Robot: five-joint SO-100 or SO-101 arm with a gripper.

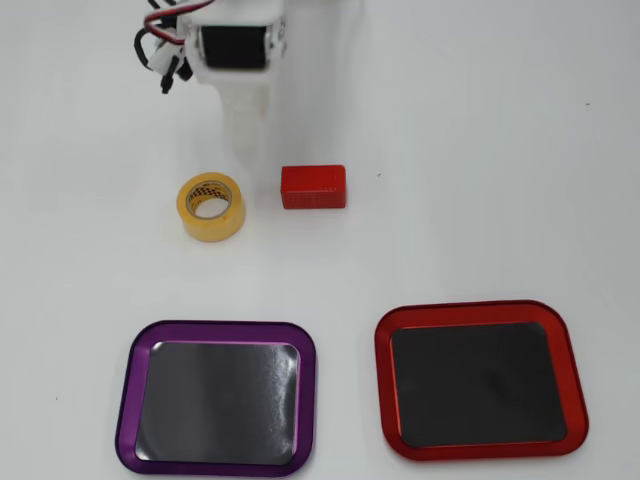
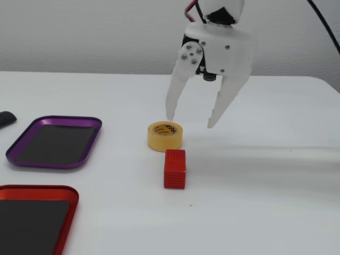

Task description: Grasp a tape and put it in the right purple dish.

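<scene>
The yellow tape (image 1: 211, 206) lies flat on the white table, its patterned core facing up; it also shows in the fixed view (image 2: 165, 136). The purple dish (image 1: 220, 331) sits empty at the lower left of the overhead view and at the left of the fixed view (image 2: 69, 118). My white gripper (image 2: 190, 123) is open and empty. It hangs above the table, just behind and right of the tape, touching nothing. In the overhead view the gripper (image 1: 250, 150) blends into the table, above the gap between the tape and the red block.
A red ribbed block (image 1: 313, 186) lies beside the tape, in front of it in the fixed view (image 2: 175, 168). An empty red-rimmed dish (image 1: 470, 309) sits beside the purple one (image 2: 37, 187). A dark object (image 2: 5, 118) shows at the fixed view's left edge.
</scene>
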